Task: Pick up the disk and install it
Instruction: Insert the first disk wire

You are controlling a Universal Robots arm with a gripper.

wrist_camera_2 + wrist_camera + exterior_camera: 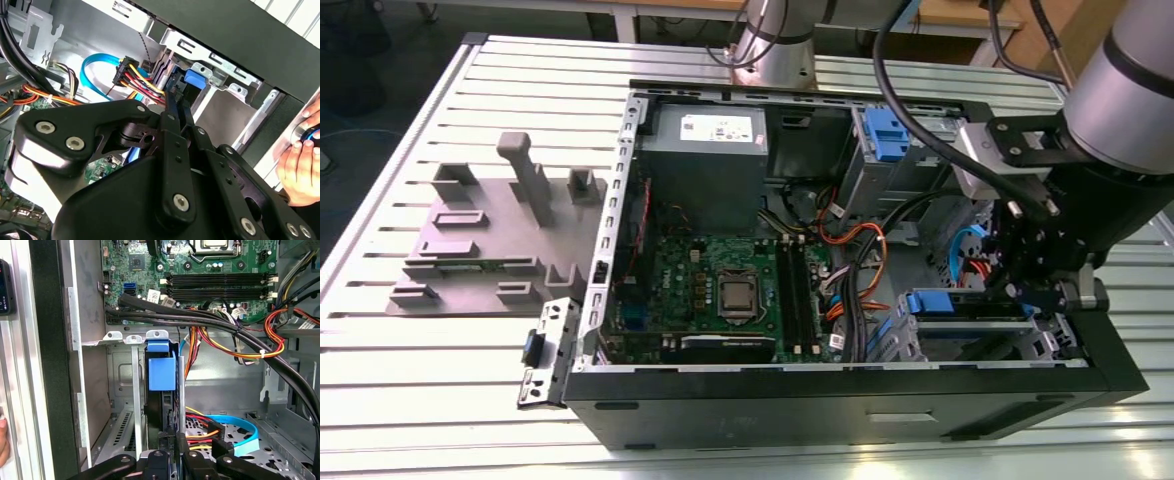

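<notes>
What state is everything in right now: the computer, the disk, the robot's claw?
Computer case: side panel off, insides exposed.
Disk: standing on edge in the drive cage, blue carrier end showing.
Gripper: fingers closed on the disk's edge.
Blue data cable: lying loose in the case.
Grey fixture: nothing on it.

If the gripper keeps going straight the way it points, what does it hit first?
Most likely the disk in its blue carrier, standing on edge in the drive cage directly ahead of the gripper. Depth is unclear; they may already touch.
</notes>
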